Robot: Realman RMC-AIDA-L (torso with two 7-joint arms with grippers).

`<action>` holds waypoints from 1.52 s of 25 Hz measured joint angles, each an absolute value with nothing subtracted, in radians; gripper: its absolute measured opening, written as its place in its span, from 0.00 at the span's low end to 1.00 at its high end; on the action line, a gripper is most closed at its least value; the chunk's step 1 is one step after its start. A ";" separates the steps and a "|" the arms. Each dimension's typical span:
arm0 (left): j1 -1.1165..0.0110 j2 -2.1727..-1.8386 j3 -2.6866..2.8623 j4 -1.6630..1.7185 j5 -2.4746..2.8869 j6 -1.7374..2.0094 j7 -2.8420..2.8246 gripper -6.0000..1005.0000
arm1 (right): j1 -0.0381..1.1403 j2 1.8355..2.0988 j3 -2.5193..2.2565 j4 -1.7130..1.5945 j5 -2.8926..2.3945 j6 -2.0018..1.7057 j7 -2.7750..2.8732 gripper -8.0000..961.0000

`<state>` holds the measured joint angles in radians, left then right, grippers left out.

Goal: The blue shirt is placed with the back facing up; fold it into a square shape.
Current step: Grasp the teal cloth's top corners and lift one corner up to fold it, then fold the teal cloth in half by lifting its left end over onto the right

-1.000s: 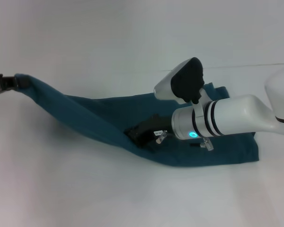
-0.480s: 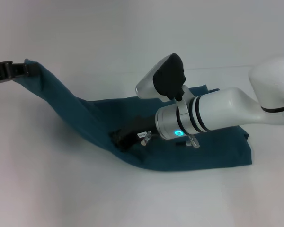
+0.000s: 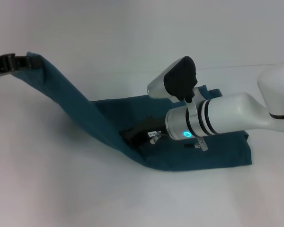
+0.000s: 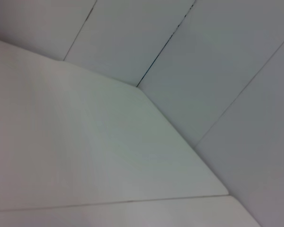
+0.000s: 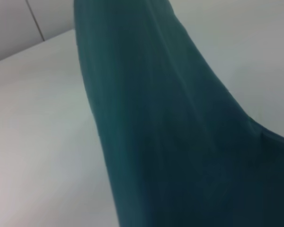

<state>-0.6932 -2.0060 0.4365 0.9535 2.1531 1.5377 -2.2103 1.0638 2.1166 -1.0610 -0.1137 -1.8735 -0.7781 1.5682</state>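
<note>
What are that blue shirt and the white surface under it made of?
The blue shirt looks like soft matte knit cloth: it drapes and sags between the left gripper and the table. The table seems smooth, hard, matte white laminate, though that is a guess.

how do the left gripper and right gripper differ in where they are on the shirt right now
The left gripper holds one end of the blue shirt raised at the far left edge; the right gripper sits low at the shirt's middle, where the cloth meets the table. The left arm is mostly out of view; the right arm reaches across the shirt. Both touch the shirt.
</note>
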 joint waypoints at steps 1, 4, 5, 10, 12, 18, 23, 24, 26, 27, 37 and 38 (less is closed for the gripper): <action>-0.695 -2.005 0.437 0.954 2.146 1.538 -2.210 0.04 | 1.063 2.117 -1.062 -0.113 -1.874 -0.779 1.567 0.04; -0.702 -2.001 0.437 0.954 2.138 1.538 -2.210 0.05 | 1.061 2.121 -1.075 -0.113 -1.874 -0.784 1.564 0.05; -0.706 -2.000 0.438 0.954 2.138 1.538 -2.210 0.05 | 1.062 2.122 -1.081 -0.113 -1.873 -0.787 1.564 0.05; -0.725 -2.000 0.444 0.954 2.137 1.538 -2.210 0.06 | 1.077 2.123 -1.086 -0.111 -1.870 -0.812 1.565 0.05; -0.733 -2.001 0.449 0.954 2.137 1.537 -2.210 0.06 | 1.082 2.123 -1.084 -0.108 -1.865 -0.817 1.568 0.05; -0.741 -2.013 0.458 0.947 2.128 1.537 -2.202 0.07 | 1.049 2.119 -1.081 -0.110 -1.837 -0.820 1.564 0.06; -0.735 -2.047 0.505 0.945 2.073 1.535 -2.192 0.08 | 0.889 2.099 -1.079 -0.252 -1.803 -0.816 1.618 0.06; -0.735 -2.056 0.509 0.945 2.064 1.535 -2.190 0.08 | 0.835 2.096 -1.080 -0.309 -1.804 -0.823 1.643 0.07; -0.739 -2.093 0.525 0.946 2.042 1.534 -2.184 0.08 | 0.729 2.089 -1.079 -0.433 -1.805 -0.861 1.690 0.07; -0.742 -2.109 0.533 0.948 2.030 1.530 -2.180 0.08 | 0.684 2.085 -1.078 -0.487 -1.804 -0.879 1.708 0.07; -0.759 -2.170 0.907 0.777 1.686 1.283 -2.110 0.10 | 0.436 2.003 -1.023 -0.708 -1.819 -1.034 1.782 0.08; -0.767 -2.172 0.958 0.744 1.640 1.249 -2.089 0.10 | 0.429 1.994 -1.022 -0.709 -1.822 -1.043 1.782 0.08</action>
